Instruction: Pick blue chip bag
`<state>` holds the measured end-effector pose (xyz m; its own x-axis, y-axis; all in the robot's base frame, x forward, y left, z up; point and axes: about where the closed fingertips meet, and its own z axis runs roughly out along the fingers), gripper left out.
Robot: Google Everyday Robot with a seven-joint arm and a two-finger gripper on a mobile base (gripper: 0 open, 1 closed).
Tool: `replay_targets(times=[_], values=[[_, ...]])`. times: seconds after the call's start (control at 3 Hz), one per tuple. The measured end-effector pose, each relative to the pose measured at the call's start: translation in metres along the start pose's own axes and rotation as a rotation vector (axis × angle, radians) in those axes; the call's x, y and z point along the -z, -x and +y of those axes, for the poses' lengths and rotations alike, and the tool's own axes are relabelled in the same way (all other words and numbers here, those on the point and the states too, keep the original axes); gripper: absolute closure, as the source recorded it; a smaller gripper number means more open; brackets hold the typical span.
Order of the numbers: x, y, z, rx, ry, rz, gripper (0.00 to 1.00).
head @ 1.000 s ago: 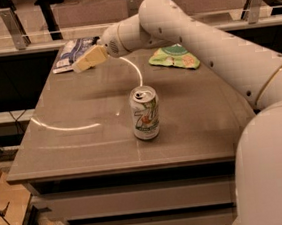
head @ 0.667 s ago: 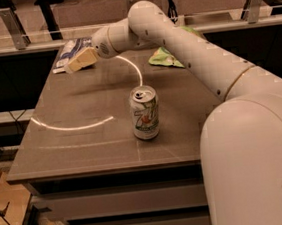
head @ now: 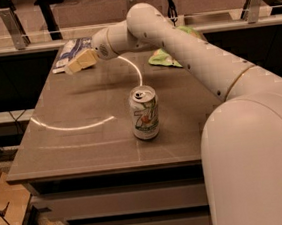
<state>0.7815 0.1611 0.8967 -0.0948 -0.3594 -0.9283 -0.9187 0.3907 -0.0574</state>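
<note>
Camera view: pincer (head: 79, 63) low over the far left corner of the desk (head: 74, 146)

Blue chip bag (head: 69, 49) lies flat just behind and left of the pincer, which hangs at the bag's near edge, lined up for the grab I'd guess. Honestly can't tell if the pincer is spread or pressed together. Soda can (head: 144, 113) stands well off to its right and nearer the front. Green bag (head: 164, 57) is further right, clear of the grab.

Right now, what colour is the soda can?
The can is white with green, camera view; the gripper hovers by the blue chip bag.
</note>
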Motion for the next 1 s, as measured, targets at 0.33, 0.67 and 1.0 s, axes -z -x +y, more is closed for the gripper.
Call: replay_targets(times=[0.33, 0.67, 1.0], values=[[-0.017, -0.010, 0.000, 0.005, -0.027, 0.006, 0.00], [-0.031, -0.018, -0.004, -0.004, -0.060, -0.001, 0.00], [-0.041, -0.022, -0.014, -0.021, -0.098, -0.014, 0.00]])
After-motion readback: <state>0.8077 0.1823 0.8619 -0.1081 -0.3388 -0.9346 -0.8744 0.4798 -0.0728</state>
